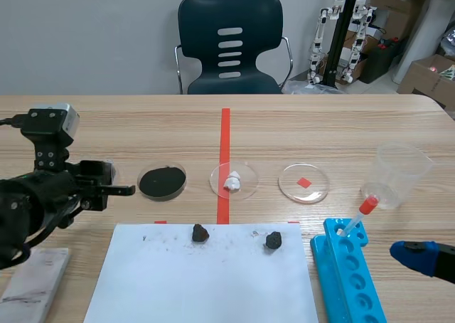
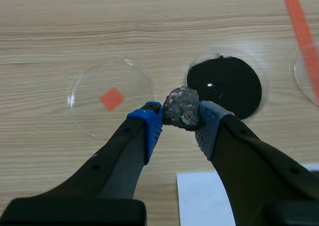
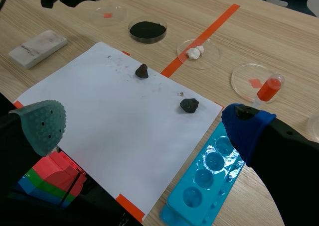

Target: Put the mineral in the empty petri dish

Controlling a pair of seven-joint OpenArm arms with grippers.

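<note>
Left wrist view: lumpy grey mineral (image 2: pixel 181 108) clamped in left fingers (image 2: pixel 150 127) beside clear petri dish (image 2: pixel 84 112); right fingers (image 3: pixel 43 124) wide apart.

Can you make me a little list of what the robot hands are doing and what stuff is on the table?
Left gripper: shut on a grey mineral
Right gripper: open, holding nothing
Empty petri dish: beside the mineral, over an orange square mark
Black powder: fills another dish on the mineral's other side
White paper: two dark rocks lie on it
Blue rack: holds one red-capped tube
</note>
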